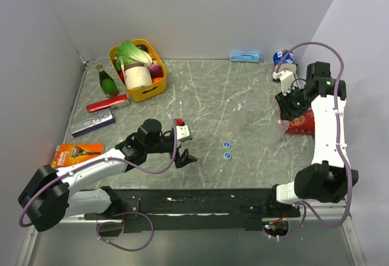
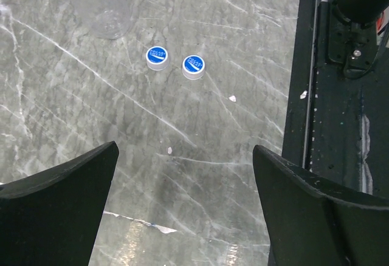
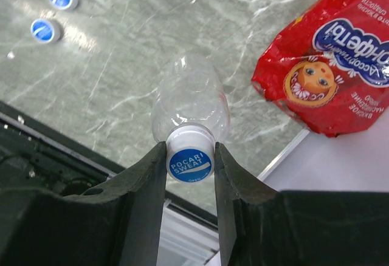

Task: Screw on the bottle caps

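**Two-arm capping, caps partly fitted.** The left gripper (image 2: 185,156) hangs low over the counter (image 2: 73,114), fingers spread wide and holding nothing. Straight ahead of it, a little to the left in its wrist view, one loose cap (image 2: 156,57) and a second loose cap (image 2: 193,66) lie just beside each other. Both are top up, so each cap's axis is vertical. Beyond them, further left, a faint clear bottle (image 2: 106,11) shows; its pose cannot be told. The right gripper (image 3: 189,147) pinches the third cap (image 3: 190,163), seated on the held bottle (image 3: 189,102), whose long axis runs straight away from the fingers. The loose caps lie well apart from this gripper, so the left arm is judged the nearer. Count: three caps and two bottles; a third bottle cannot be made out.
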Controlling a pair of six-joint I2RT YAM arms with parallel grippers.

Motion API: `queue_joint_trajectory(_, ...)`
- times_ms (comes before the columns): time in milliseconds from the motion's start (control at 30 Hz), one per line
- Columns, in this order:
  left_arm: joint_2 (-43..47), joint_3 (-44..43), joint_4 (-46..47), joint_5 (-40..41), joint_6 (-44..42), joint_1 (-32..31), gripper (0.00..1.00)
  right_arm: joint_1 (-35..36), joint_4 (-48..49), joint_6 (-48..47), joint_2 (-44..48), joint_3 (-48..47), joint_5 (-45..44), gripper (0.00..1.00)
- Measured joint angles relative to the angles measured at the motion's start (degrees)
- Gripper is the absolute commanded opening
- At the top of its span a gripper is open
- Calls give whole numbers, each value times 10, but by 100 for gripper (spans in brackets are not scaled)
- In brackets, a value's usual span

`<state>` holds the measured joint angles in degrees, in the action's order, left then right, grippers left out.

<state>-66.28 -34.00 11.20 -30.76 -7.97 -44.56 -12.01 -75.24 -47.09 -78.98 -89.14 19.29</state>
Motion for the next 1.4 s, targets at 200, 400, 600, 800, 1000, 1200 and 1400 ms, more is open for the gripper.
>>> queue_joint_trajectory(200, 0, 0, -3, -5, -9, 9, 98, 0, 39, 25, -15, -2, -3, 3)
queue_joint_trajectory(400, 0, 0, -3, -10, -7, 14, 97, 0, 67, 36, -12, 12, -5, 10)
queue_joint_trajectory(600, -3, 0, 1, -16, -7, 14, 97, 0, 79, 43, -11, 53, -13, 23)
queue_joint_trajectory(800, -6, 0, 1, -22, -7, 14, 97, 0, 101, 56, -4, 63, -15, 47)
queue_joint_trajectory(1000, -7, 0, 1, -24, -6, 14, 97, 0, 109, 60, -2, 72, -19, 64)
queue_joint_trajectory(1200, -7, 0, 1, -26, -5, 14, 97, 0, 110, 67, -2, 72, -20, 66)
queue_joint_trajectory(1400, -7, 0, 2, -26, -4, 14, 96, 0, 109, 74, -2, 66, -21, 88)
